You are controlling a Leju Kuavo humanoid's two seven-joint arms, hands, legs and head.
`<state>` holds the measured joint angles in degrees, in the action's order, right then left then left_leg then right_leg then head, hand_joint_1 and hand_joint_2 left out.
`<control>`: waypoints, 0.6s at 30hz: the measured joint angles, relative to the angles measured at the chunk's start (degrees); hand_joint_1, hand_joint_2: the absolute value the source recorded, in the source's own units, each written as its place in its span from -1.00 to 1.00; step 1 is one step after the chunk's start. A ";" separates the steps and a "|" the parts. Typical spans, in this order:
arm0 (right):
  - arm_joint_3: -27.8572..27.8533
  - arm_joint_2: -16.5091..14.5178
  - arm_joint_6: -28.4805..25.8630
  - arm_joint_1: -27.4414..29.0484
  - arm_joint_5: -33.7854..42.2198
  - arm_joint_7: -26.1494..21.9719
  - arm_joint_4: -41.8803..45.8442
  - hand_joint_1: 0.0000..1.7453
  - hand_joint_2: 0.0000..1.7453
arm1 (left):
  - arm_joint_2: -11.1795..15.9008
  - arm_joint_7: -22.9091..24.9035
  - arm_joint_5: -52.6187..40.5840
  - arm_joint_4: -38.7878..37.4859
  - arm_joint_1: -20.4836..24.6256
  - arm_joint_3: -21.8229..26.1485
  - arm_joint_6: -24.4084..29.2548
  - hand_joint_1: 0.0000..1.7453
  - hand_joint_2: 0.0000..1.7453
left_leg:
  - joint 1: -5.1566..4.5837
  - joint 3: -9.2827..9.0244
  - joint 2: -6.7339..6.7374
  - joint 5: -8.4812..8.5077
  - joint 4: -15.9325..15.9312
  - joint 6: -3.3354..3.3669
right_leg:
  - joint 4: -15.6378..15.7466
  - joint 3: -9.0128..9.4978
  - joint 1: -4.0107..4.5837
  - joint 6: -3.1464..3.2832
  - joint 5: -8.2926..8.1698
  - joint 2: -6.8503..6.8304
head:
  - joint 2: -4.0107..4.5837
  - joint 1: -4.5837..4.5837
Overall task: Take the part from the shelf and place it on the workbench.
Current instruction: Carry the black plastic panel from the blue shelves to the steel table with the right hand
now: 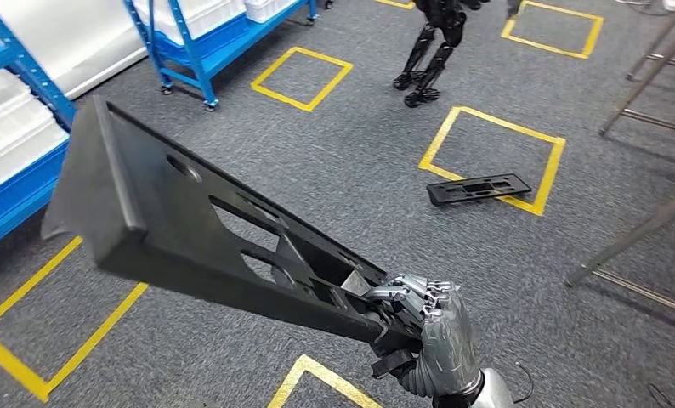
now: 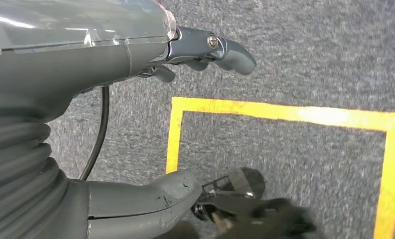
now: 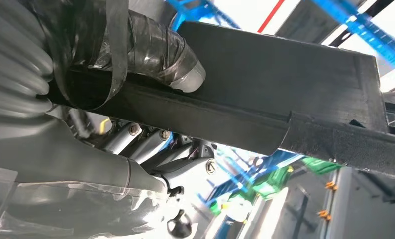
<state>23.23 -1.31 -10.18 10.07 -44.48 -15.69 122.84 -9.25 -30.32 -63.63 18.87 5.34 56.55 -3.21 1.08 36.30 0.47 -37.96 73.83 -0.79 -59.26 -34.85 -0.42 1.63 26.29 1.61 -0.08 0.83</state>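
Observation:
A long black plastic part [image 1: 190, 221] with cut-outs and a flanged end slants up and to the left above the carpet. My right hand [image 1: 432, 331] grips its lower end, fingers wrapped over the edge. In the right wrist view the part [image 3: 285, 84] runs across the picture, with a taped thumb [image 3: 155, 45] pressed on one side and the fingers [image 3: 150, 149] on the other. My left hand [image 2: 111, 64] hangs over the floor with thumb and fingers [image 2: 225, 50] apart and nothing in it.
A second black part [image 1: 479, 187] lies on the grey carpet at the edge of a yellow taped square [image 1: 491, 161]. Blue shelves [image 1: 207, 42] stand at the back left and left edge [image 1: 11, 144]. Another robot's legs [image 1: 428, 51] stand ahead. Metal table legs [image 1: 632, 238] slant at the right.

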 joint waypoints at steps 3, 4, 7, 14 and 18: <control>-0.45 0.00 0.05 0.24 -0.01 0.29 0.18 1.00 1.00 | 0.00 -0.01 0.18 -0.01 -0.05 0.07 0.00 -1.00 1.00 | -0.02 -1.73 -0.85 5.09 -5.42 0.63 | -0.24 0.09 0.23 0.00 0.00 2.28 | 0.01 0.00; -0.68 0.00 0.10 0.27 -0.05 0.42 0.32 1.00 1.00 | 0.01 -0.01 0.29 -0.01 -0.05 0.15 0.00 -1.00 1.00 | -0.04 -3.32 -2.12 6.97 -9.33 0.94 | -0.34 0.06 0.27 -0.08 -0.02 2.99 | 0.01 0.00; -1.51 -0.02 0.32 0.61 -0.37 0.67 0.77 1.00 1.00 | 0.01 0.01 0.60 -0.01 -0.11 0.68 -0.01 -1.00 1.00 | -0.26 -5.67 -4.53 8.41 -15.23 1.52 | -0.44 -0.49 0.06 -0.91 -0.40 4.82 | 0.00 -0.01; -5.27 -0.10 -0.26 1.69 -0.11 0.74 1.40 1.00 1.00 | 0.02 0.17 0.44 0.01 -0.95 1.35 0.02 -1.00 1.00 | -0.36 -6.49 0.33 9.75 -17.37 3.27 | -11.86 -6.21 -0.08 -2.88 6.08 -0.79 | 0.01 0.01; -6.59 -0.11 -0.27 2.51 -0.04 0.74 1.43 1.00 1.00 | 0.17 0.20 0.36 0.01 -1.55 1.68 0.02 -1.00 1.00 | -0.44 -6.64 3.34 9.30 -17.17 2.96 | -10.80 -4.92 -0.72 -3.54 3.81 -1.98 | 0.00 0.01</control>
<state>16.64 -1.42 -10.45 12.58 -44.52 -14.94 124.26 -9.07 -30.12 -63.28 18.88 3.78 58.24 -3.19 0.64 29.66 3.81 -28.66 56.66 2.17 -70.07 -39.77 -1.14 -1.91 30.10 -0.36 -0.07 0.84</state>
